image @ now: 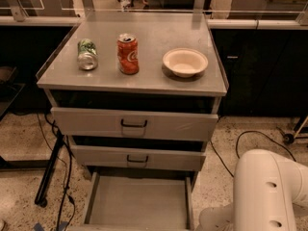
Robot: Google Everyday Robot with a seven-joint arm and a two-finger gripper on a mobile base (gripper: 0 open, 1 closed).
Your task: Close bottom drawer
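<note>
**Bottom drawer open, gripper out of frame**

Left: black cables [61, 177] on the floor beside the cabinet [144, 83]. On the cabinet top, left to right: green can [87, 54] lying on its side, red can [128, 54] upright, bowl [185, 61], all apart from each other. Below them, the top drawer [134, 124] and middle drawer [137, 158] both sit slightly proud of the frame. The bottom drawer [137, 206] is pulled far out at floor level, with its grey floor exposed and its front edge cut off by the bottom of the frame. Right: the white arm [269, 191] is in the lower-right corner, beside the bottom drawer and not touching it. The gripper isn't visible, so can't tell whether it is released or clenched.
</note>
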